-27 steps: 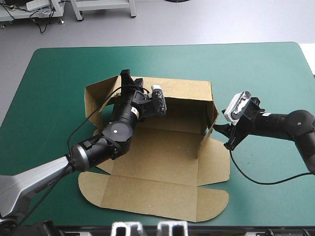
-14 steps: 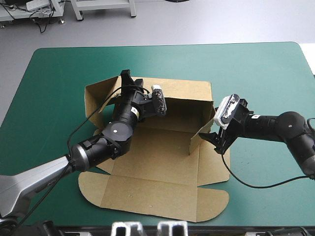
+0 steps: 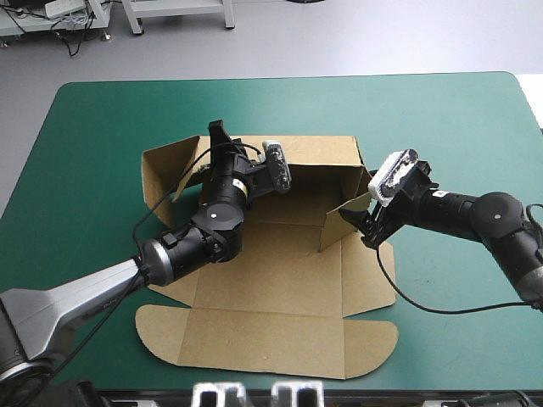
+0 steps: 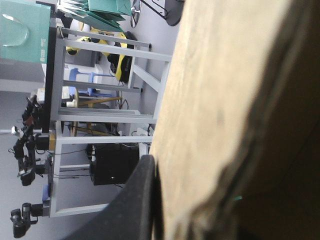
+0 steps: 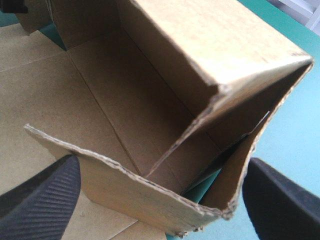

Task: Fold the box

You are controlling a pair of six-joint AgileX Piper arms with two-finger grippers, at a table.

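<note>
With the box (image 3: 271, 280) lying at the centre of the table (image 3: 102, 127), the left gripper (image 3: 222, 136) is seemingly clamping its 12 o'clock wall (image 3: 322, 153) while the right gripper (image 5: 162, 192), spread wide, is straddling the 3 o'clock flap (image 3: 338, 227), which needs swinging squarely inward.

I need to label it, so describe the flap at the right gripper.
On the teal-green table lies the brown box, far wall raised. At that wall's right end a small flap stands between the right gripper's open fingers. Unlike the left end's flap, it angles inward.
</note>
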